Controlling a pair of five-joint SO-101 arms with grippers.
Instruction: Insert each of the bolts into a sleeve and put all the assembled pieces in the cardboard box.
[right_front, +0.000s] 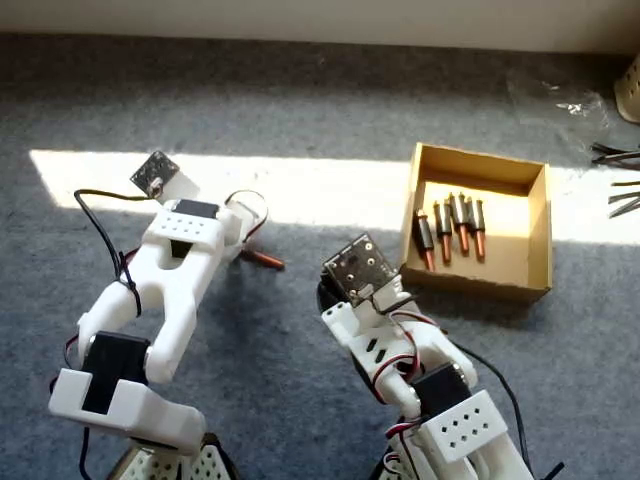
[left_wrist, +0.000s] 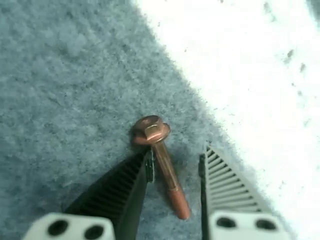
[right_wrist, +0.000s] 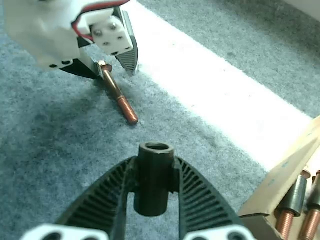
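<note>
My left gripper (left_wrist: 177, 151) sits spread around the bolt (left_wrist: 162, 162) lying on the carpet (left_wrist: 60, 75), so an off-centre squeeze could flick it away, while my right gripper (right_wrist: 155, 162) pinches the sleeve (right_wrist: 155, 187) near the box (right_front: 478, 283), where any tilt would jam the threads

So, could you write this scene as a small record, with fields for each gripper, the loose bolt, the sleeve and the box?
bolt: copper-coloured, lying on the grey carpet
left gripper: open, fingers on both sides of the bolt
sleeve: dark, its bore empty
right gripper: shut on the sleeve
cardboard box: holds four assembled pieces
</note>
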